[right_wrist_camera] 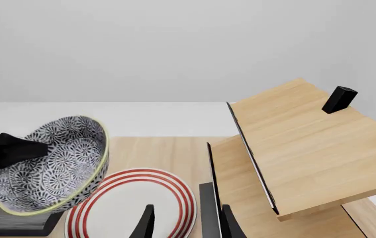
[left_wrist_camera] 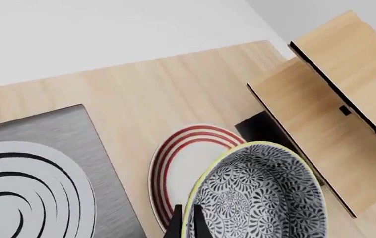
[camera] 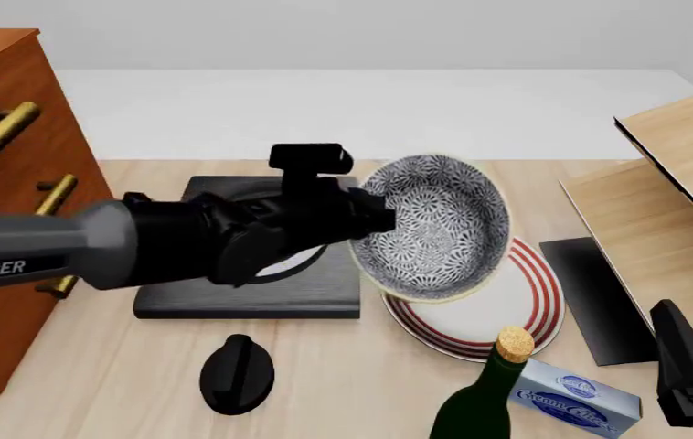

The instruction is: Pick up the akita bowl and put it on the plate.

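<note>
The akita bowl (camera: 438, 224), black-and-white patterned with a cream rim, hangs tilted in the air with its opening facing the camera. My left gripper (camera: 378, 215) is shut on its left rim; in the left wrist view the fingers (left_wrist_camera: 176, 218) pinch the bowl (left_wrist_camera: 261, 198) at its edge. The white plate (camera: 511, 306) with red rings lies on the table just below and right of the bowl, also seen as the plate (left_wrist_camera: 184, 163) and the plate (right_wrist_camera: 132, 203). My right gripper (right_wrist_camera: 186, 225) stands open and empty low at the right, near the plate's right side.
A black stove slab (camera: 249, 297) with a ringed burner lies left of the plate. In front stand a black knob (camera: 237, 370), a corked bottle (camera: 493, 393) and a blue-and-white box (camera: 572, 398). A brown drawer cabinet (camera: 5, 119) rises at left, a wooden shelf (camera: 676, 183) at right.
</note>
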Controlling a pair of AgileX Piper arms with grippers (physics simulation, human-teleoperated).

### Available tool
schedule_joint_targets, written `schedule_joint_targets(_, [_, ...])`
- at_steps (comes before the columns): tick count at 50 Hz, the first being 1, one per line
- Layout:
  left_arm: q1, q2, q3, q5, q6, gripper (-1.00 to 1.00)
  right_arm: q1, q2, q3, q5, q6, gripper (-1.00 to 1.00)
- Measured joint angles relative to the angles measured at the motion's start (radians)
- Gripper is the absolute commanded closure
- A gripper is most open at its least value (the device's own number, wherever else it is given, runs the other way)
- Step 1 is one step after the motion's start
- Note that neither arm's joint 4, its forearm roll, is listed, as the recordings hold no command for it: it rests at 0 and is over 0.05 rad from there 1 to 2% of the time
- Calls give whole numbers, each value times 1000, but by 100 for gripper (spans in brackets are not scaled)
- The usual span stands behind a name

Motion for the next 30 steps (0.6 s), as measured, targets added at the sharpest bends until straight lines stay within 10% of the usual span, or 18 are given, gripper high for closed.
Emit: schedule_joint_targets(30, [-10,134,-126,67,53,100,0,0,0,0,0,-100])
